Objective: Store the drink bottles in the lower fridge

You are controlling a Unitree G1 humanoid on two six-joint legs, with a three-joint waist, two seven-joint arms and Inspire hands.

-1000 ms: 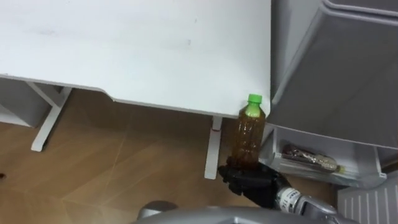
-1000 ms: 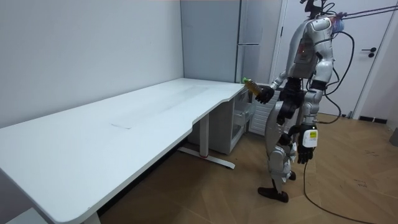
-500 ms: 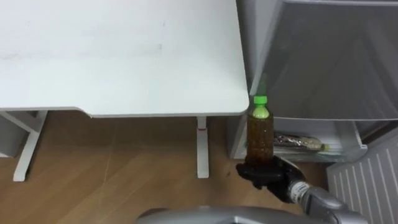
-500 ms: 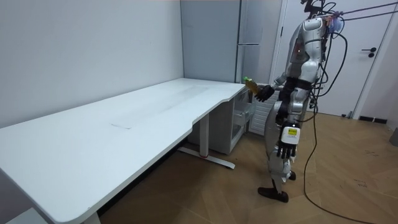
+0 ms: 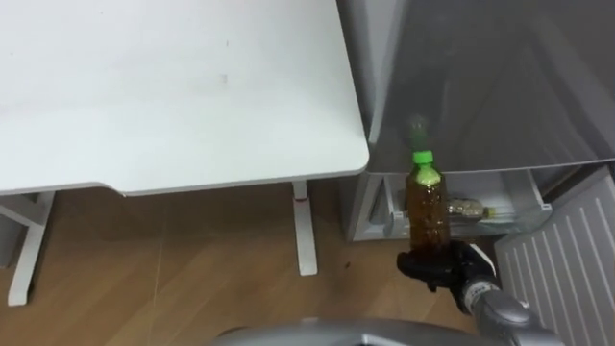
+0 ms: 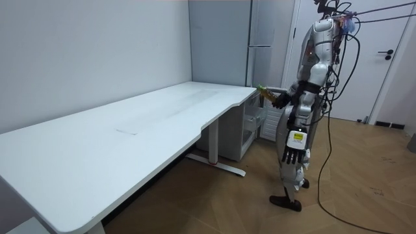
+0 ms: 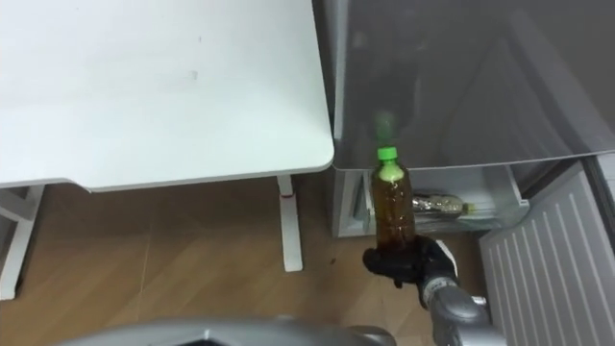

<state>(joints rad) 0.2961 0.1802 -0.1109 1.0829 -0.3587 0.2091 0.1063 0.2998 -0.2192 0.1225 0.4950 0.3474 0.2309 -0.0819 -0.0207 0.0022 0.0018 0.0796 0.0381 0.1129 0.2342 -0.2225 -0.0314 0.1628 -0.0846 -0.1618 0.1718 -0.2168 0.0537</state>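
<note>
My right hand (image 5: 437, 267) wraps the base of the tilted tea bottle (image 5: 427, 202), just in front of the open lower fridge (image 5: 519, 189). It looks full, with smooth plastic sides (likely slippery), so I'd grip it mid-body. My left hand (image 6: 292, 155) hangs slack.

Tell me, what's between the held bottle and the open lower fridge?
Nothing. In the left eye view the bottle, gripped by the right hand, overlaps the lower fridge's open compartment; the stretch is bare.

Premises: office-type rm w/ domestic appliance. Evidence: long white desk (image 6: 130, 127), tall grey fridge (image 6: 263, 32), wood-look floor (image 6: 364, 188), plain walls, white door (image 6: 398, 84).
</note>
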